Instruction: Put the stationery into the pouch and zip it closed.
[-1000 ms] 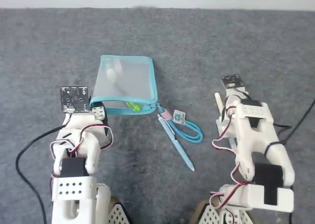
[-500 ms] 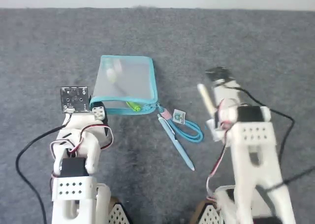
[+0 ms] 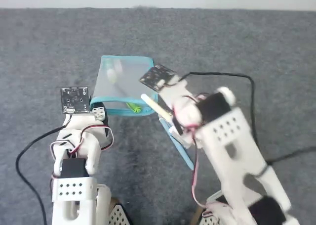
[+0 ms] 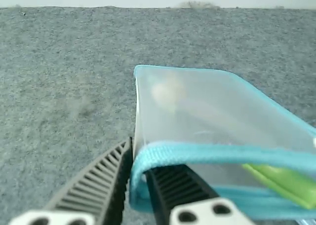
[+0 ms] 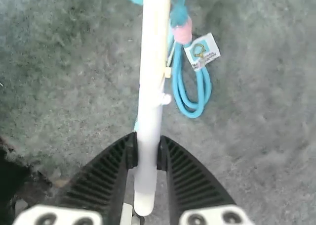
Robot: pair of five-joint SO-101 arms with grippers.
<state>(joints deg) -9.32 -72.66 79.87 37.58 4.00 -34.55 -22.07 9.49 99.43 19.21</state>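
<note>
The translucent pouch with teal trim lies at mid-table, its opening toward the arms. A green item and a pale one rest inside. My left gripper is shut on the pouch's near left corner; in the left wrist view its fingers pinch the teal edge of the pouch. My right gripper is shut on a white pen, tip at the pouch's opening. The right wrist view shows that white pen between the right gripper's jaws. A blue pen lies partly under the right arm.
A blue loop strap with a small white tag and a pink zipper pull trails from the pouch's right end. Grey carpet covers the table, with open room at the far side and right.
The right arm has swung left from the table's right side, carrying the white pen to the pouch's opening. It now covers the strap and part of the blue pen. The left arm stayed put.
</note>
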